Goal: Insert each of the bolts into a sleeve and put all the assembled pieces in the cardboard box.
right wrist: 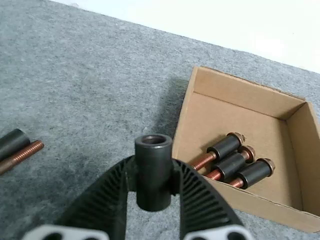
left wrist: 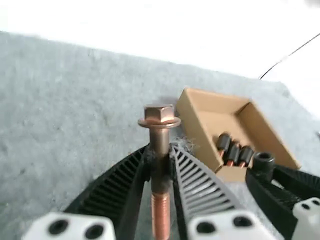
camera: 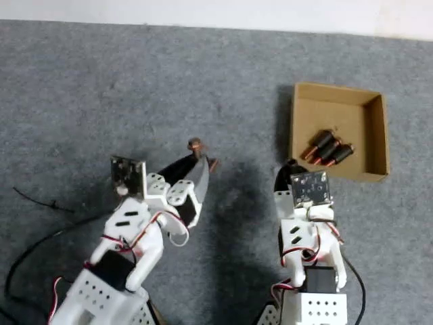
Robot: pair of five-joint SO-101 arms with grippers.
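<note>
nearest in view, ribbed black fingers of the left gripper (left wrist: 160, 149) pinch a copper bolt (left wrist: 159, 132) by its shank, with the hex head up and the threaded end below the fingers. beside it, the right gripper (right wrist: 153, 164) has its jaws clamped on a black sleeve (right wrist: 153, 175), which stands upright with its open bore facing up. bolt and sleeve are apart, both over a grey felt table (camera: 101, 88). just beyond the right gripper sits an open cardboard box (camera: 376, 135). three assembled pieces (camera: 328, 147), each a bolt in a sleeve, lie side by side and touching on its floor.
</note>
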